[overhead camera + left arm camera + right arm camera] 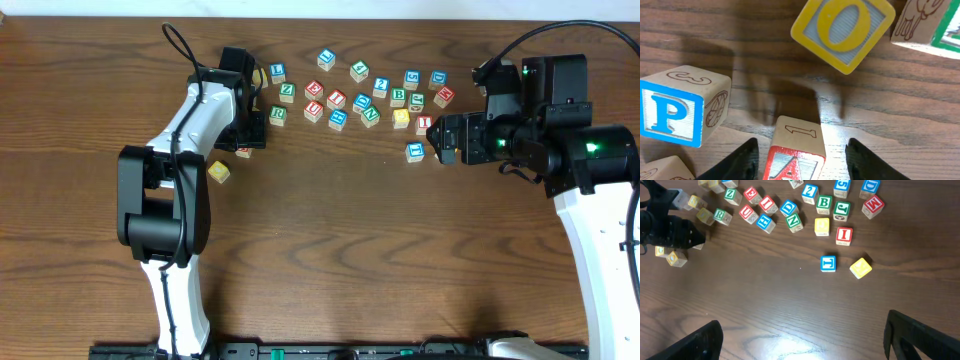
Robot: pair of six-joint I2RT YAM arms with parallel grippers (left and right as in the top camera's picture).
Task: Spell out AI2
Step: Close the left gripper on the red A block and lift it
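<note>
- The red A block (796,161) is sitting on the desk (330,250), well apart from the green B block (398,96) and out past the end of the scattered blocks on the left arm's side. Its upper face is showing the "A".
- The left hand (802,145) is straddling the A block. Its fingers (747,160) are standing apart, with a strip of bare wood showing between each finger and the block, so nothing is being gripped.
- The blue 2 block (381,86) is lying just beside the B block, on the side facing the left arm.
- The red I block (424,125) is lying near the B block, diagonally off it toward the right arm.
- The right hand (443,140) is hanging above the desk near the B block, just past the I block. Its fingers are showing wide apart at the two lower corners of the right wrist view and are holding nothing.
- A blue block (415,152) is resting near the B block, a little farther out than the I block; its letter is too hard to read.
- A yellow O block (842,30) and a blue P block (672,112) are lying well apart from the B block, close to the A block. The O is sitting ahead of the left hand and the P off to one side.
- The remaining letter blocks are lying in a loose band around the B block.
</note>
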